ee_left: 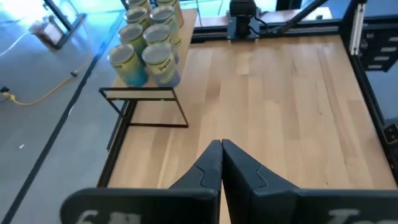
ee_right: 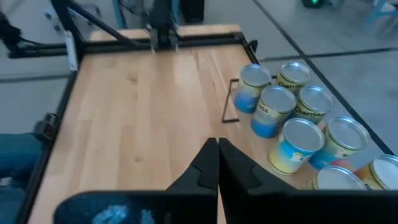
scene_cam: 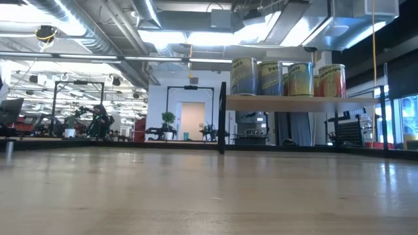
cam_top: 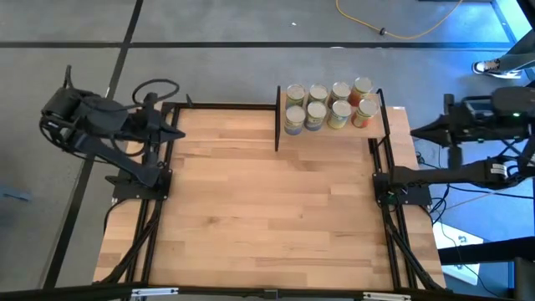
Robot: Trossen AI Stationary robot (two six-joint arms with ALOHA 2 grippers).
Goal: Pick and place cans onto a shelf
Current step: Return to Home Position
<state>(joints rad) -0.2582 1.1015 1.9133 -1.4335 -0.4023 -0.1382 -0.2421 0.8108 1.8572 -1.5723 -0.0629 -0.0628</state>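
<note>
Light-wood table (cam_top: pixel 267 217) on a black frame, seen from above, with grey floor (cam_top: pixel 209 25) around it and a yellow cable (cam_top: pixel 401 33) lying beyond the far edge. The eight cans (cam_top: pixel 328 105) stand upright in two rows of four on the shelf (scene_cam: pixel 300 103), at the table's far right. The left gripper (ee_left: pixel 221 144) is folded back over the far left edge and the right gripper (ee_right: pixel 217 142) over the right edge. Both have their fingers pressed together and hold nothing. The room behind shows ceiling ducts (scene_cam: pixel 78 32) and a lit doorway (scene_cam: pixel 192 121).
</note>
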